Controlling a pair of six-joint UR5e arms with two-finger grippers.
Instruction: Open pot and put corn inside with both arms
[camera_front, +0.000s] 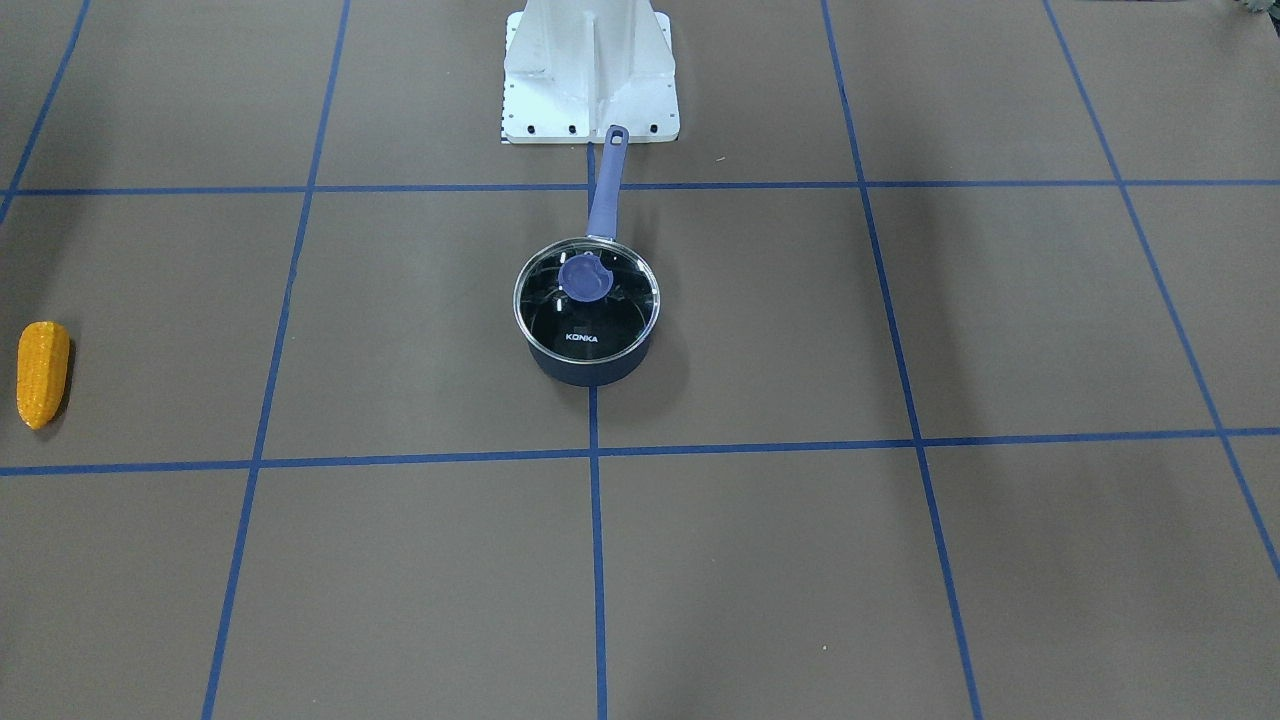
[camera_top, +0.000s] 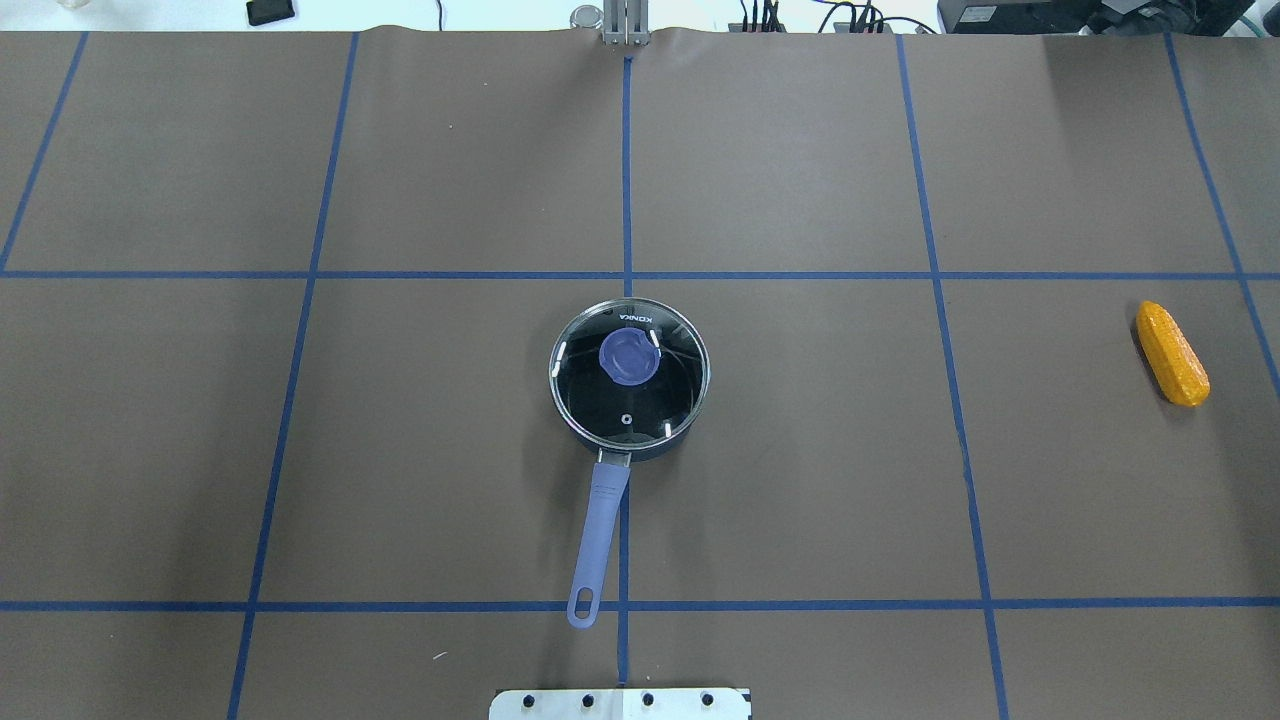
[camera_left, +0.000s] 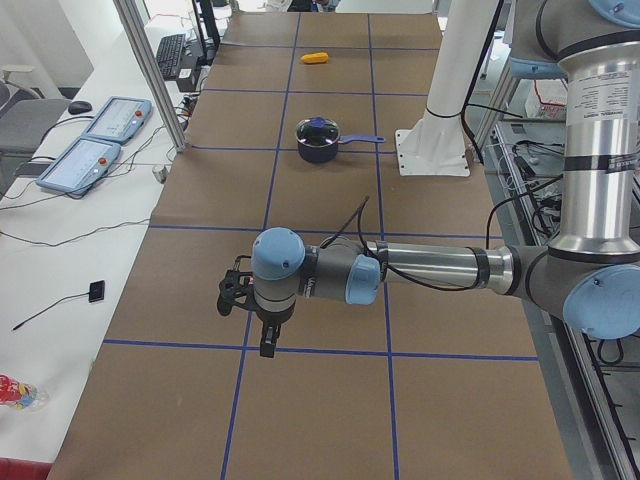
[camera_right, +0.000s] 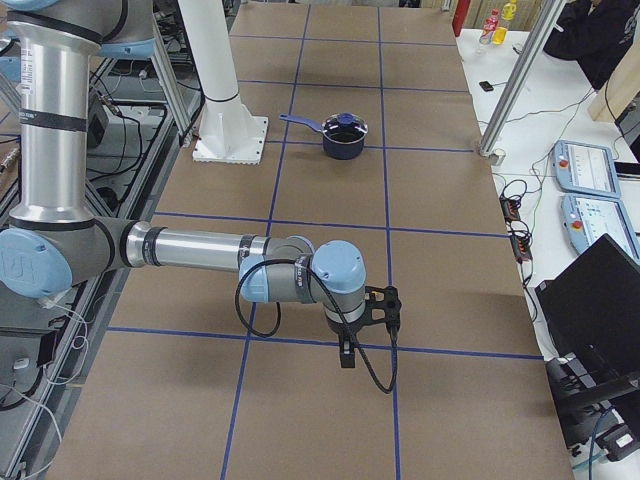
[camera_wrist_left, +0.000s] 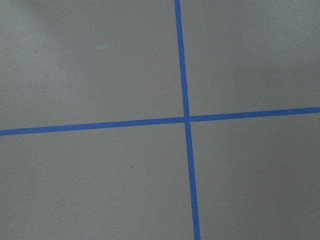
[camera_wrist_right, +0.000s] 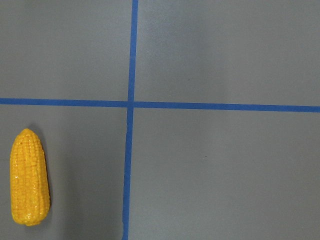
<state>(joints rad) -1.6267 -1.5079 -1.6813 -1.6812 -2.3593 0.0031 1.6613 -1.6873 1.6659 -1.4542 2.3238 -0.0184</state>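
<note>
The pot (camera_front: 590, 368) stands at the table's middle with its glass lid (camera_front: 587, 300) on and its lavender handle (camera_top: 600, 530) pointing toward the robot base. It also shows in the side views (camera_left: 318, 150) (camera_right: 343, 146). The corn (camera_top: 1171, 353) lies flat on the robot's far right (camera_front: 42, 372) (camera_left: 315, 58), and shows at the lower left of the right wrist view (camera_wrist_right: 30, 184). My left gripper (camera_left: 236, 292) hovers over bare table far from the pot. My right gripper (camera_right: 386, 305) hovers near the corn's end of the table. I cannot tell whether either is open.
The brown table cover carries a grid of blue tape lines (camera_wrist_left: 186, 119). The white base stand (camera_front: 590, 70) is behind the pot handle. Side benches hold control pendants (camera_left: 85, 160), a laptop (camera_right: 600, 300) and bottles (camera_right: 495, 25).
</note>
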